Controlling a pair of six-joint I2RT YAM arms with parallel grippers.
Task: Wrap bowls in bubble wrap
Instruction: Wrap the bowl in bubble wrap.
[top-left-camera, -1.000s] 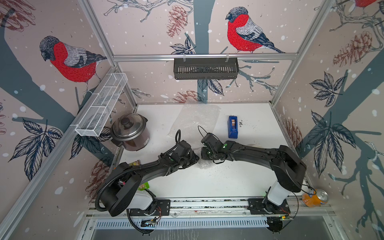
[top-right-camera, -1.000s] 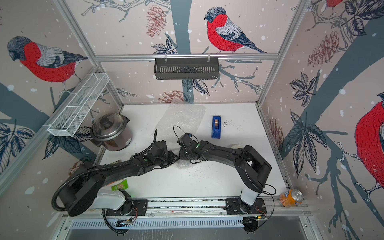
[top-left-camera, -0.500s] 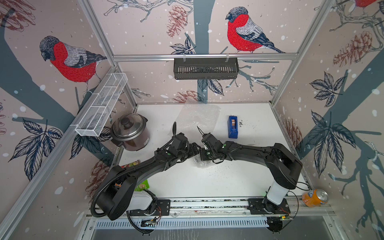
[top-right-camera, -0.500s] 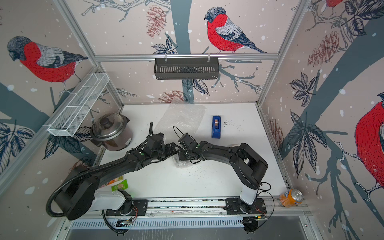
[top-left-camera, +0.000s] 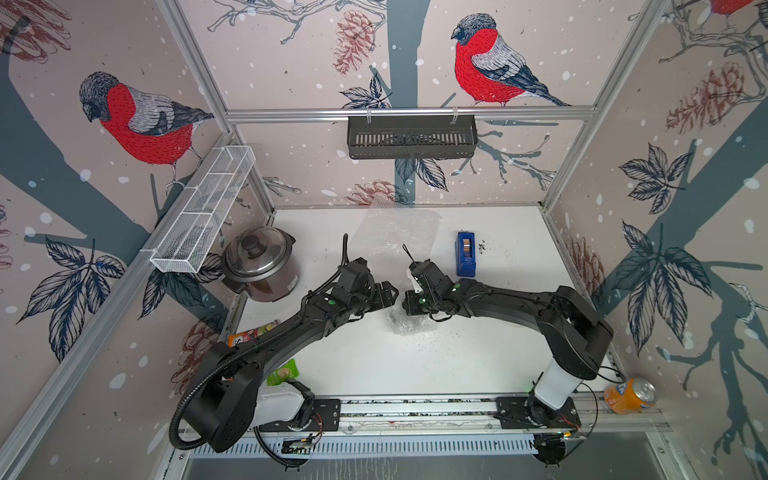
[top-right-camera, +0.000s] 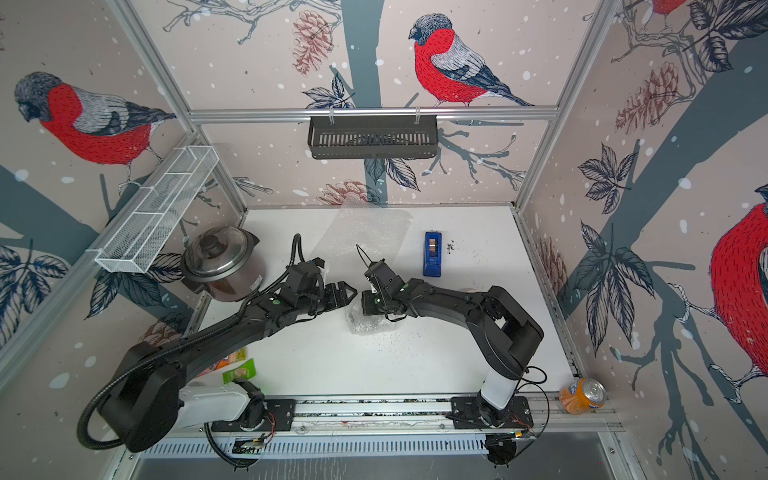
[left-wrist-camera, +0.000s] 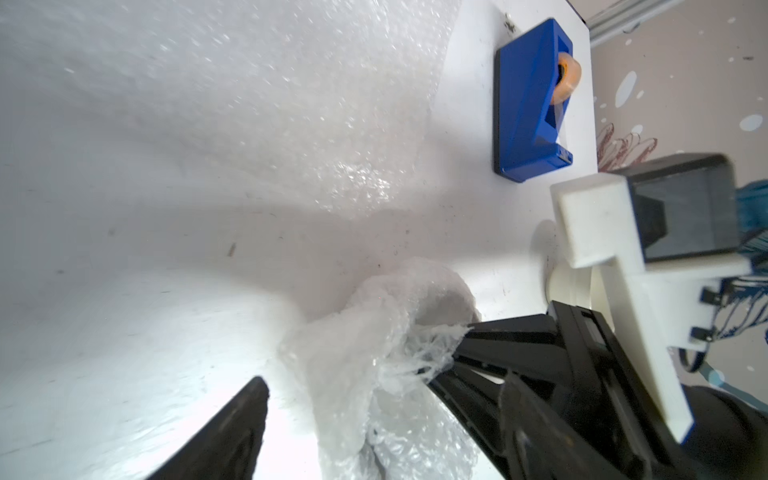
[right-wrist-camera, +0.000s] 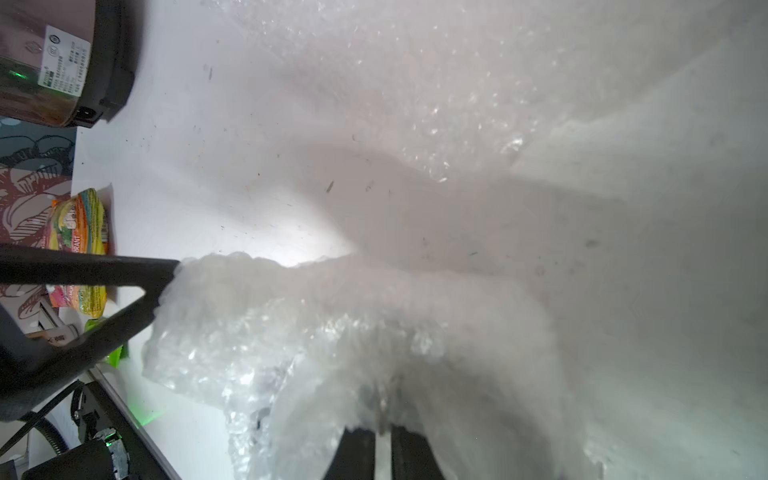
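**Two hands meet at a crumpled bundle in mid-desk**

A steel cooker (top-left-camera: 259, 264) stands at the left edge of the white desk (top-left-camera: 374, 365). Next, the left hand (top-left-camera: 394, 293) hangs with jaws wide, just beside the bubble wrap bundle (top-left-camera: 405, 322) at the desk's middle. The right hand (top-left-camera: 404, 307) pinches that bundle, jaws nearly together. Behind them lies a flat bubble wrap sheet (top-left-camera: 399, 228), and a blue tape dispenser (top-left-camera: 465, 253) stands further right. What the bundle holds cannot be told.
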